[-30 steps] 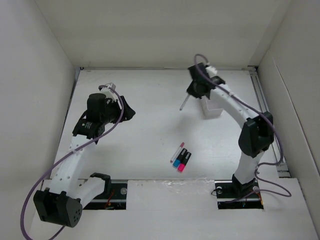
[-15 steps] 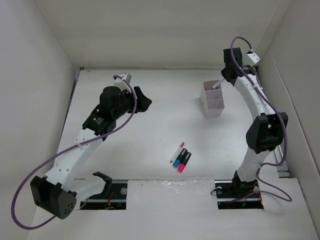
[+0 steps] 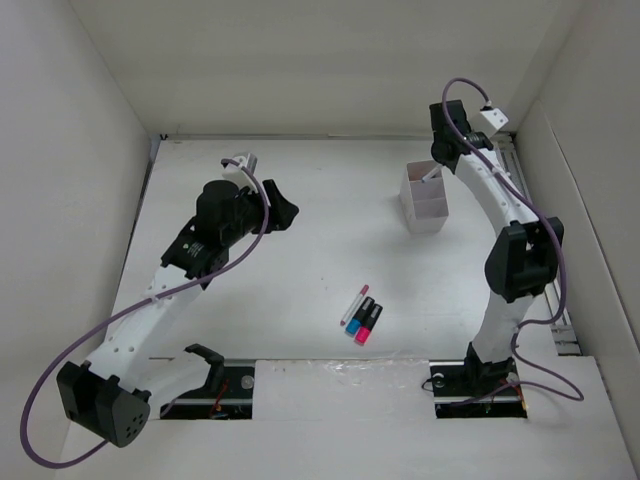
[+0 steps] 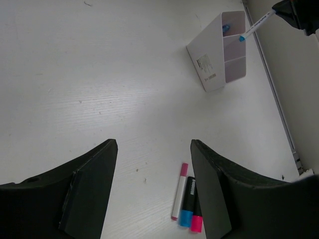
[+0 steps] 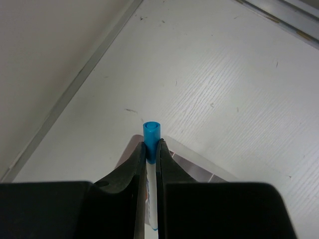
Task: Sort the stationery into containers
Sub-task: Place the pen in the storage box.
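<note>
right fingers clamped on pen over box | left fingers apart, empty | markers mid-table

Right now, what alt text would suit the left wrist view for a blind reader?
The right gripper holds a blue-tipped pen tilted over a white box on a table. Nearer, past the open left gripper, lie a pink-tipped pen and two markers, side by side.

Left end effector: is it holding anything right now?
No, the left end effector has its fingers apart, with just the table, a pink-tipped pen and part of the markers showing between them.
</note>
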You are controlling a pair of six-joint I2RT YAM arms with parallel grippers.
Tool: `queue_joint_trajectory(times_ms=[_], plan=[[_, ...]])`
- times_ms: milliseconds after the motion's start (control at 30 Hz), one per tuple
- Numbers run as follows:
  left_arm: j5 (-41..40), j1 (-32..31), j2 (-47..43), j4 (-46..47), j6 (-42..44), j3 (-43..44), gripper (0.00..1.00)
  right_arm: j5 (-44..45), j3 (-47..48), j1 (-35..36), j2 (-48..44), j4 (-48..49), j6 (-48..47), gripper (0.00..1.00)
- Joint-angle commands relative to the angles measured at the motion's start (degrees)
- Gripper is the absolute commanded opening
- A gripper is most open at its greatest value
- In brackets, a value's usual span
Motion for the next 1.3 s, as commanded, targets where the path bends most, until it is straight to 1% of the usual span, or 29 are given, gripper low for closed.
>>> queue_joint_trajectory(times_ms=[0,167,367,400,433,567,733,867,900,1033,1133,1167,1233,1267], plan=[[-0.4,0.0,-1.8,-0.3,-0.8,-0.8,0.58,2.7,-0.5,1.6,2.1,0.6,1.1,0.0],[-0.4,0.0,-3.0,-0.8,-0.8,-1.3,0.58,3.2,-0.5,1.6,3.3,-0.7,2.9,0.0],[0.2,0.0,-3.6,-0.8,-0.8,-1.9,0.58,3.2,-0.5,1.6,4.5,-0.7,2.9,0.01],[0.2,0.0,-3.6,-0.8,-0.8,-1.9,0.58,3.2,-0.5,2.1,4.5,-0.7,3.4,0.03],[0.2,0.0,-3.6,-0.8,-0.8,-1.9,0.58,3.2,-0.5,2.1,4.5,-0.7,3.9,0.09],[0.2,0.0,-3.1,-0.8,-0.8,-1.9,0.58,2.7,-2.5,2.1,3.8,-0.7,4.5,0.21],[0.2,0.0,-2.5,-0.3,-0.8,-2.4,0.58,2.2,-4.7,2.6,2.7,-0.7,5.0,0.26],[0.7,0.0,-2.5,-0.3,-0.8,-2.4,0.58,2.2,-5.9,4.3,1.6,-0.7,5.0,0.34],[0.7,0.0,-2.0,-0.3,-0.8,-2.4,0.58,2.2,-5.9,4.3,0.9,-0.7,5.0,0.38],[0.7,0.0,-2.0,0.3,-0.8,-2.4,0.58,2.2,-5.9,6.5,-1.9,-3.3,5.5,0.42],[0.7,0.0,-2.0,0.3,-0.8,-2.4,0.58,1.7,-8.6,9.1,-7.0,-3.3,4.6,0.42],[0.7,0.0,-2.0,-0.4,-0.8,-2.4,0.58,0.1,-10.8,10.5,-8.5,-3.3,3.8,0.42],[0.1,0.0,-2.0,-1.1,-0.3,-2.4,0.58,-3.8,-13.5,12.1,-12.9,-2.8,1.0,0.34],[-0.5,0.0,-2.5,-2.4,0.4,-2.4,0.58,-8.7,-17.1,14.6,-15.9,-2.8,0.4,0.18]])
